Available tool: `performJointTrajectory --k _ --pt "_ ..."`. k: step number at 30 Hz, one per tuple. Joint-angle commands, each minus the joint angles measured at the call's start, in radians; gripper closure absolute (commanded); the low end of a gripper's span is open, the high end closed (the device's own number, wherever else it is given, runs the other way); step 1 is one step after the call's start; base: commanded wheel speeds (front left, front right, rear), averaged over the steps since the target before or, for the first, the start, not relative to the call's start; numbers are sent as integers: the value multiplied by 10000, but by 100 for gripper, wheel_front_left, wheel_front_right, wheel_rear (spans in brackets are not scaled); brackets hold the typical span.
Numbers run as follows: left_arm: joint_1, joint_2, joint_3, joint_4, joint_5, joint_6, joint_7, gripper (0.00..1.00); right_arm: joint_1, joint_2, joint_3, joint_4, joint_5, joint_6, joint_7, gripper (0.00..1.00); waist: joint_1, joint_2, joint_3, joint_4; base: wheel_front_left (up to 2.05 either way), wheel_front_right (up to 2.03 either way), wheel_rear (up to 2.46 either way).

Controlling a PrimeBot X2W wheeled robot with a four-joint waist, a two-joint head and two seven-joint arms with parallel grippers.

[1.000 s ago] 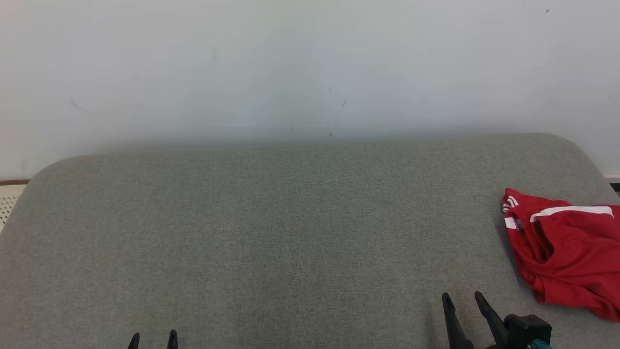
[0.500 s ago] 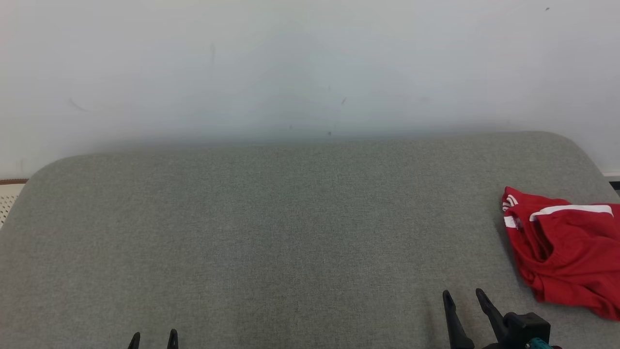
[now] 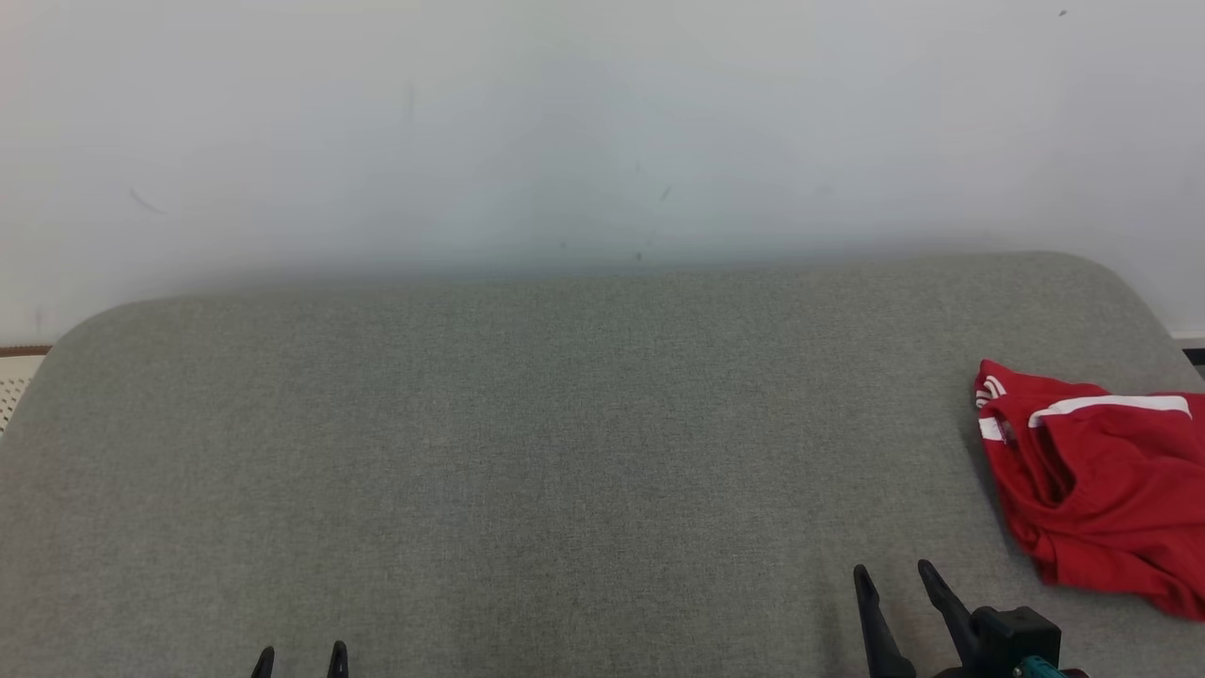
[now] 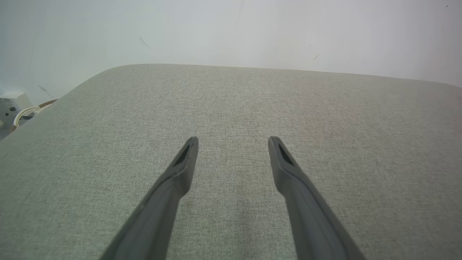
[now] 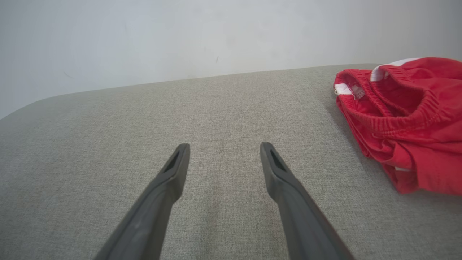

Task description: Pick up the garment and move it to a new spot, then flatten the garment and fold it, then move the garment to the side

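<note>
The garment [image 3: 1101,480] is a pair of red shorts with white stripes, lying crumpled at the right edge of the grey padded surface [image 3: 565,452]. The right wrist view shows the garment [image 5: 408,119] at its right side, waistband gaping. My right gripper [image 3: 891,573] stands open low over the surface, left of the garment and apart from it, with nothing between its fingers [image 5: 173,169]. My left gripper [image 3: 299,654] is open at the lower left, its jaws empty, over bare grey fabric [image 4: 231,151].
A white wall [image 3: 602,132] rises right behind the padded surface. A pale perforated object [image 3: 11,388] sits past the surface's left edge. A white box with a cable [image 4: 18,108] lies off the far left corner.
The whole head view has drifted slightly, so the camera moved. Neither gripper has changed its opening, and the garment lies as before.
</note>
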Motion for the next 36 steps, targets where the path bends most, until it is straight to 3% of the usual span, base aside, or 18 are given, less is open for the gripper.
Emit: performJointTrajectory --k 1,10,12,36 --pt "93 6 8 16 43 31 -3 0 63 22 28 27 -55 2 -1 0 0 0 1 6 0 0 0" --pt "57 4 -39 106 -12 31 -3 0 34 -33 -36 90 -124 2 -1 0 0 0 26 2 0 0 0" --pt "52 29 37 69 -57 30 -3 0 -58 13 37 78 -176 8 -1 0 0 0 104 -807 0 0 0" --pt "-130 7 -134 147 -118 170 -4 0 -89 -221 217 -310 -120 -5 -1 0 0 0 169 -889 0 0 0"
